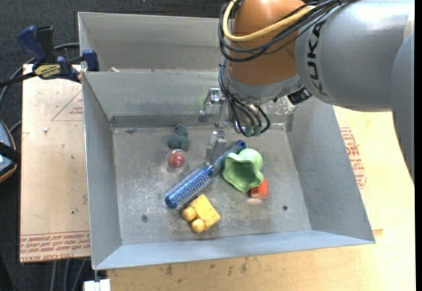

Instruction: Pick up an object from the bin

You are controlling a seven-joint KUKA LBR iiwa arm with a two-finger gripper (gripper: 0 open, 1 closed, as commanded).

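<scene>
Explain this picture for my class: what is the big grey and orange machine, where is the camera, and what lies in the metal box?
The machine is a robot arm with an orange cover at its wrist, reaching in from the right. The one camera looks down on the grey bin from above, slightly to one side. In the bin lie a blue brush, a green cup-like piece, a yellow block, a small orange-red piece, a small red ball and a grey-blue lump. The jaws hang over the brush's handle end, beside the green piece. Whether they grip anything cannot be told.
</scene>
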